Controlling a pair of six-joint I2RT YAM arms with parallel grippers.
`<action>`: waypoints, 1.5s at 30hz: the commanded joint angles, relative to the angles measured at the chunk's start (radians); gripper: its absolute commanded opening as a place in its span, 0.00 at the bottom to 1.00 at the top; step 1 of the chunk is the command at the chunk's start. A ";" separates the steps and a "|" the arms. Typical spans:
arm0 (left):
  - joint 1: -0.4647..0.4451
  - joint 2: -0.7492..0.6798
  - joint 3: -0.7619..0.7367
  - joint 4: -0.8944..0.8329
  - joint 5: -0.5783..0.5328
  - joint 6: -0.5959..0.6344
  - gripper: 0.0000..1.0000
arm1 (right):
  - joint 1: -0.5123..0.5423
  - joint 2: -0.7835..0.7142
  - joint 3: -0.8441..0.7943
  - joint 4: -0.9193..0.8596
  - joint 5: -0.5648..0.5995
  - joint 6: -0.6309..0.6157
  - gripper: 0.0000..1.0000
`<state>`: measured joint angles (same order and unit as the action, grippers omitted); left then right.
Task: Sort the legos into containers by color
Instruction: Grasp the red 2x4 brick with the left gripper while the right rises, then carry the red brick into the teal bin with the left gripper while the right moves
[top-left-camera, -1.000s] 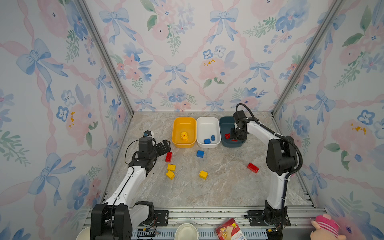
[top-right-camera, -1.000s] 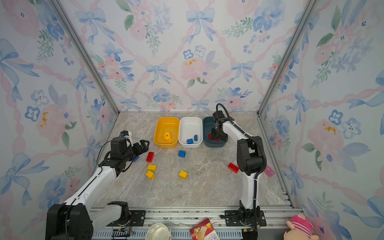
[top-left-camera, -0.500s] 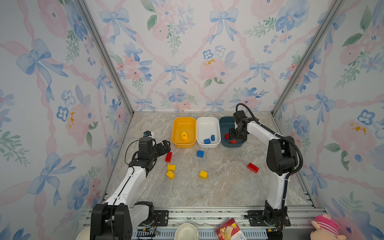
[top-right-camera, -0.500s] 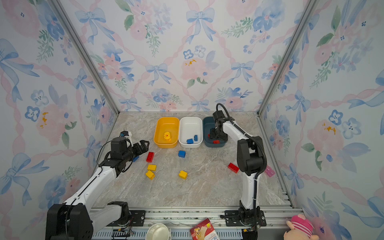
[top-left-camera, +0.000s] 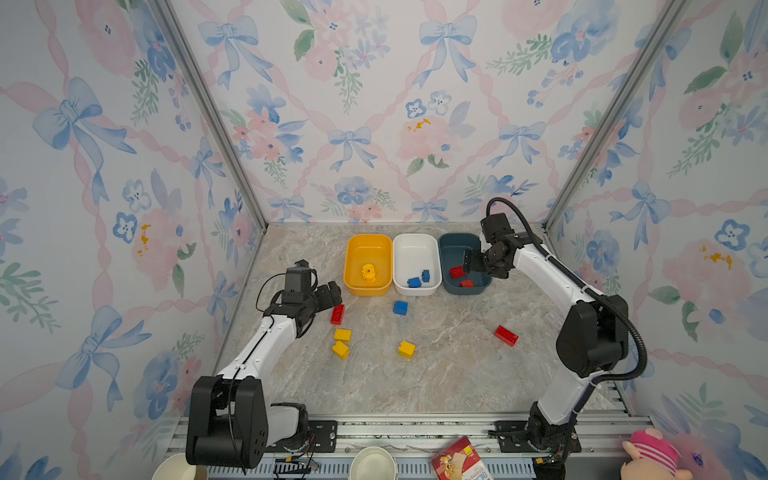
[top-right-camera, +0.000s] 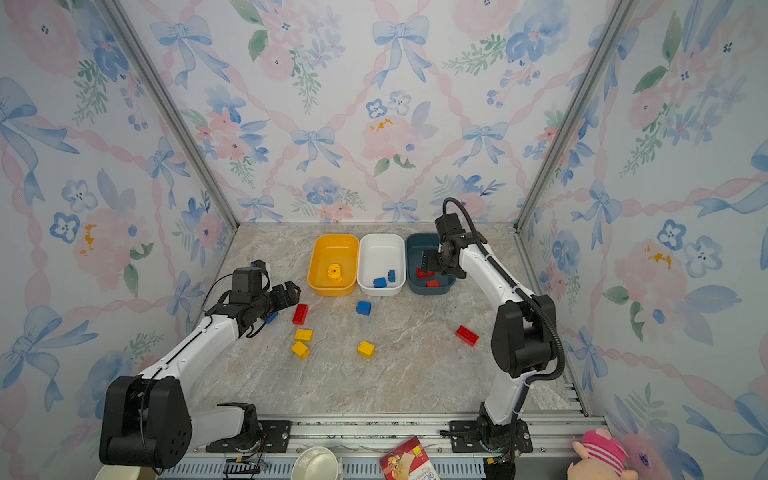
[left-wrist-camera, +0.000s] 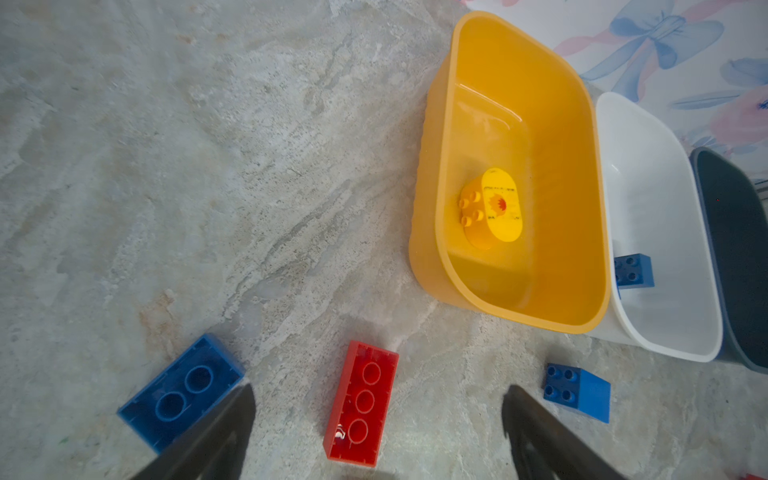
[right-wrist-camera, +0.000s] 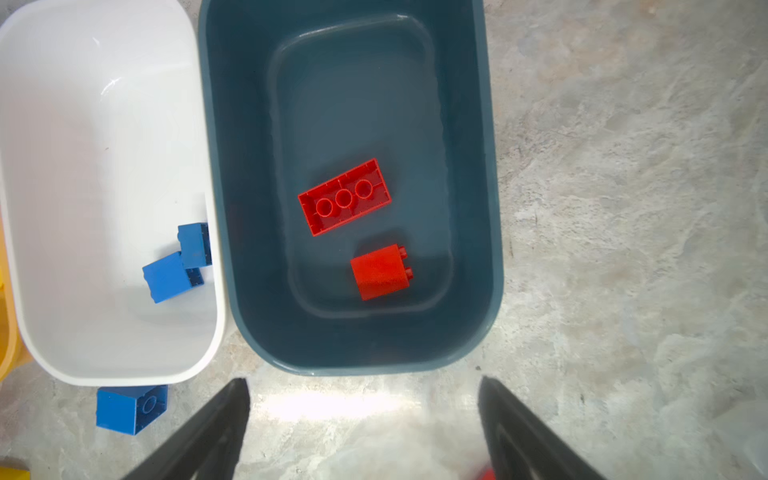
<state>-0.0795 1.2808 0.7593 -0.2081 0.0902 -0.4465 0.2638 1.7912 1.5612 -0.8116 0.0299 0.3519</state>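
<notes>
Red legos (right-wrist-camera: 344, 197): two in teal tub (right-wrist-camera: 471, 166).
Left gripper (left-wrist-camera: 377, 388): jaws apart, empty.
Right gripper (right-wrist-camera: 362, 379): jaws apart, empty.

Scanning for anything legible, and there's very little. The yellow rounded studded brick (left-wrist-camera: 498, 208) lying in the yellow-orange plastic tub (left-wrist-camera: 552, 124) has a print on its flat face. It's a red toothed, sun-like emblem with rows of tiny dark lettering above and below, too small to read. At the front edge in both top views, a red-and-white printed packet (top-left-camera: 455, 461) (top-right-camera: 409, 463) shows a small yellow square and lines of print, also unreadable. The red oblong brick (left-wrist-camera: 361, 401) on the marble-patterned worktop (left-wrist-camera: 166, 166) has a little white mark near one end, with no letters made out. No word or number can be read.
</notes>
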 joint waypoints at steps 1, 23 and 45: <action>-0.039 0.047 0.054 -0.085 -0.060 0.063 0.94 | 0.001 -0.051 -0.046 -0.054 -0.012 0.002 0.93; -0.173 0.354 0.229 -0.294 -0.222 0.167 0.73 | -0.012 -0.233 -0.229 -0.059 -0.028 0.039 0.97; -0.191 0.409 0.232 -0.292 -0.245 0.140 0.36 | -0.037 -0.253 -0.260 -0.038 -0.038 0.044 0.97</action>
<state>-0.2623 1.6836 0.9730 -0.4782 -0.1429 -0.2981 0.2382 1.5703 1.3178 -0.8513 0.0025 0.3820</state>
